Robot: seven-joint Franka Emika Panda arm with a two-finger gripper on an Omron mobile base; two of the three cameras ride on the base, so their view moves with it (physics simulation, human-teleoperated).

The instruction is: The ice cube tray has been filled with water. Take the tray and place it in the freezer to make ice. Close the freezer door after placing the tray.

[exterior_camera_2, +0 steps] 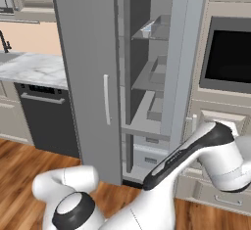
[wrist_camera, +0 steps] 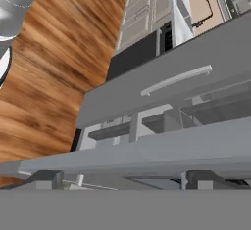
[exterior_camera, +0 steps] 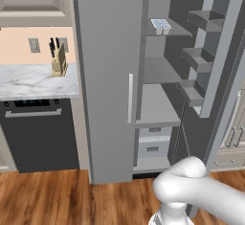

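Note:
The ice cube tray (exterior_camera: 161, 26) (exterior_camera_2: 147, 29) lies flat on an upper shelf inside the freezer (exterior_camera: 158, 71) (exterior_camera_2: 147, 77), with pale blue water in its cells. The freezer door (exterior_camera: 220, 51) (exterior_camera_2: 179, 62) stands wide open, its inner bins facing the shelves. My gripper (wrist_camera: 126, 180) is open and holds nothing. Its dark fingertips (wrist_camera: 46, 179) sit wide apart, low down and close against the grey freezer door (wrist_camera: 147, 150), far below the tray. My white arm (exterior_camera_2: 215, 150) reaches toward the door's outer side.
The plain fridge door (exterior_camera: 105, 75) with its white handle is shut. A dark dishwasher (exterior_camera: 40, 133) sits under the marble counter with a knife block (exterior_camera: 59, 59) at the left. A wall oven (exterior_camera_2: 230, 53) and drawers (exterior_camera: 229, 142) flank the open door. Wood floor (exterior_camera: 72, 195) lies in front.

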